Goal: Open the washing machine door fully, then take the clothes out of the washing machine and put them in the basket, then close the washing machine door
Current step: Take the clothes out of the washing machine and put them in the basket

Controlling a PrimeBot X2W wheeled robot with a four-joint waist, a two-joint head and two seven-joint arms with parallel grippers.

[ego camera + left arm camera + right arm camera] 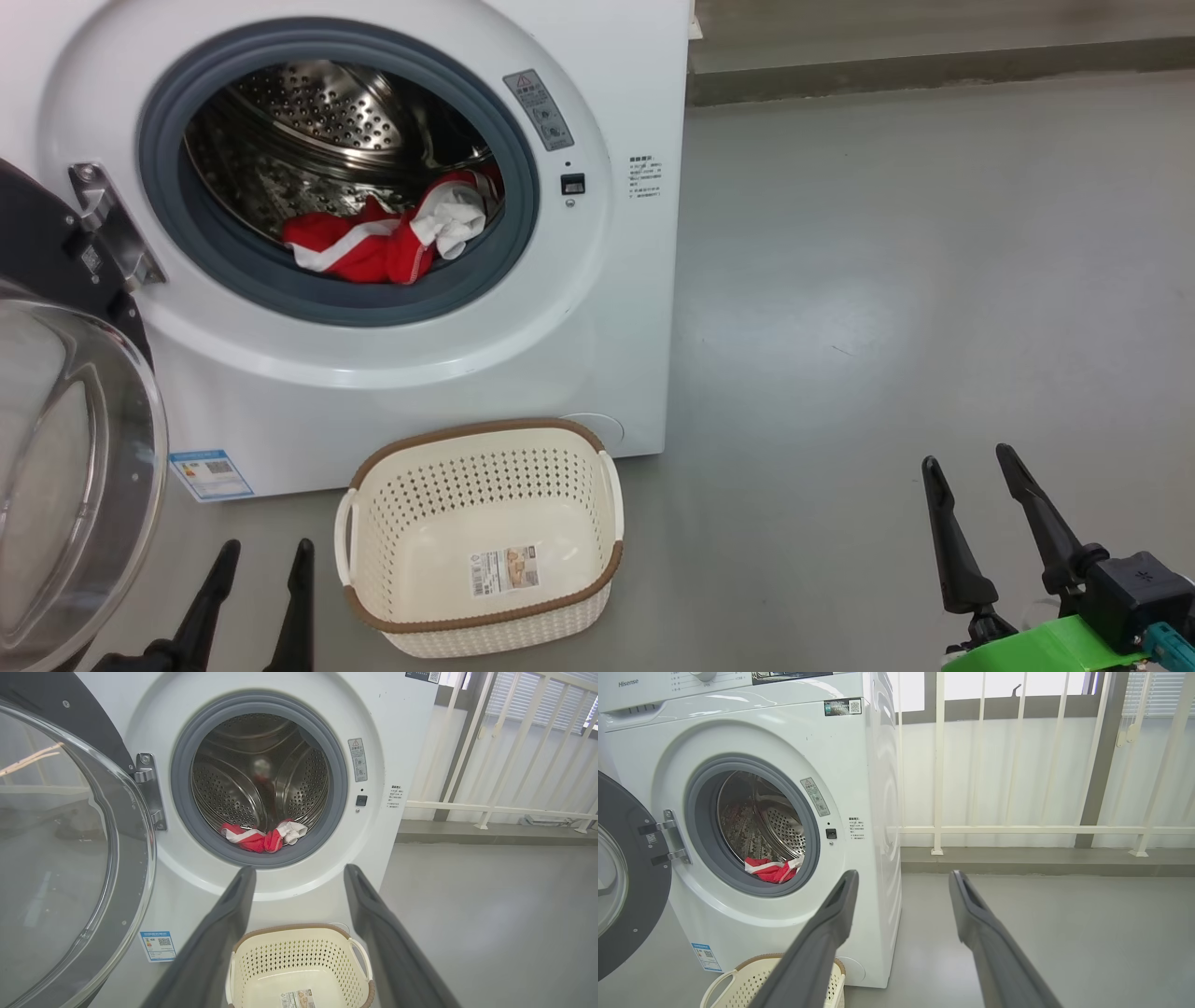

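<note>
Clothes (387,245): heap at drum (327,112) lip, long axis sideways, ahead of left gripper (266,551) (nearer); right gripper (966,459) offset; both released

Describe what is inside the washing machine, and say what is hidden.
Inside the washing machine, red clothes with white trim lie bunched at the front of the perforated steel drum, near the grey gasket. Whatever lies beneath the heap is covered; how many garments cannot be told.

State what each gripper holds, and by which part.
Nothing is held: the left gripper and the right gripper are open and empty, and the clothes lie inside the washing machine.
</note>
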